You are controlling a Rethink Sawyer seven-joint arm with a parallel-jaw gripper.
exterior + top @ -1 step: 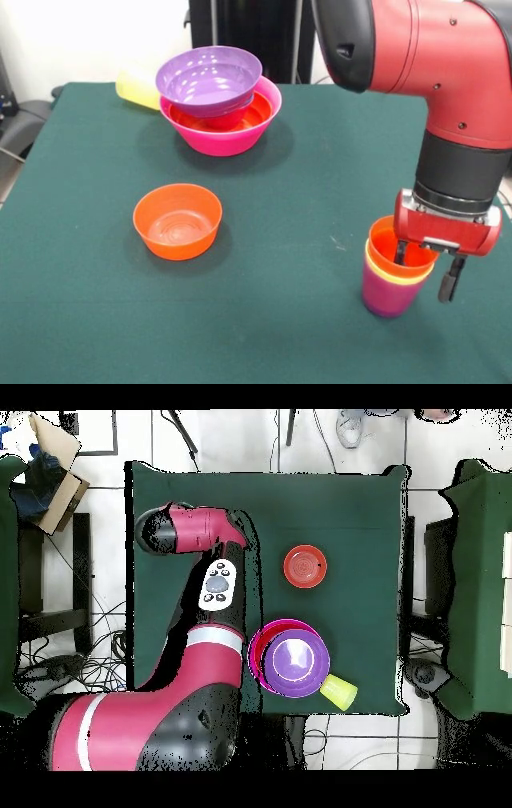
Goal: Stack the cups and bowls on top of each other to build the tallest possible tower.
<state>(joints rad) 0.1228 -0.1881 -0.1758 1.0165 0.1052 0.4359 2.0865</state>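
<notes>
The claw sits spread over the orange cup, one finger inside, one outside; that cup's nested in yellow and purple ones. Well away: small orange bowl; purple bowl tilted in the pink bowl.

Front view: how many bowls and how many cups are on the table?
Bowls: 4 (pink bowl, wide orange bowl inside it, purple bowl on top, loose orange bowl)
Cups: 4 (lying yellow cup, nested orange cup, nested yellow cup, nested purple cup)
Total: 8

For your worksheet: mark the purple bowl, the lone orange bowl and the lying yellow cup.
purple bowl (206,78), front view, inner wall.
orange bowl (177,220), front view, inside bottom.
yellow cup (339,692), overhead view, its side.
</notes>
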